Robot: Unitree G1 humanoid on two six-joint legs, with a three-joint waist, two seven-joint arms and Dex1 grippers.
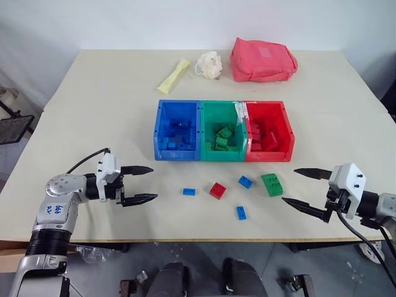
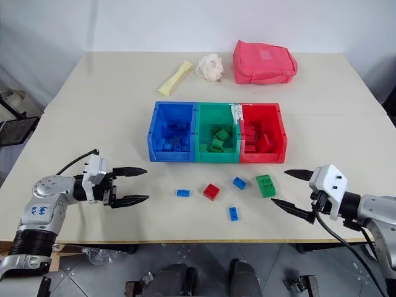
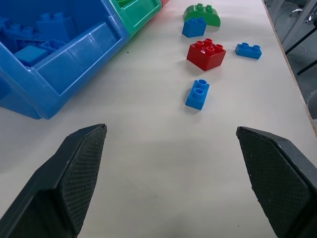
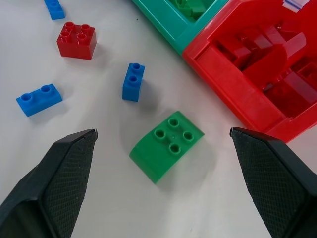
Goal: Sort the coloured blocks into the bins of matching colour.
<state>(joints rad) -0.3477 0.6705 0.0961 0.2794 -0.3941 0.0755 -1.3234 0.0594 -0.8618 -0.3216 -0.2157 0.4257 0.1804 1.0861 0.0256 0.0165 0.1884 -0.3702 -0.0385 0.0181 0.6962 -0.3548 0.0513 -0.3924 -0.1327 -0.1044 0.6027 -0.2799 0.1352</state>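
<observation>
Small studded plastic bricks — three blue [image 1: 245, 182], one red [image 1: 218, 190], one curved green [image 1: 271, 184] — loose on the table, just before the joined blue, green and red plastic bins [image 1: 202, 156]. Left gripper [image 1: 137, 184] and right gripper [image 1: 303, 189] spread wide, empty, flanking them, seemingly poised to pick.

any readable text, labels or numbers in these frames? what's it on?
Nothing here reads cleanly.
Blue handwritten marks on the left arm's grey shell: too small and blurred to read.
White label strip between the green bin and red bin: no legible print.
Pink bag, blue bin, loose blocks: no text visible.
</observation>
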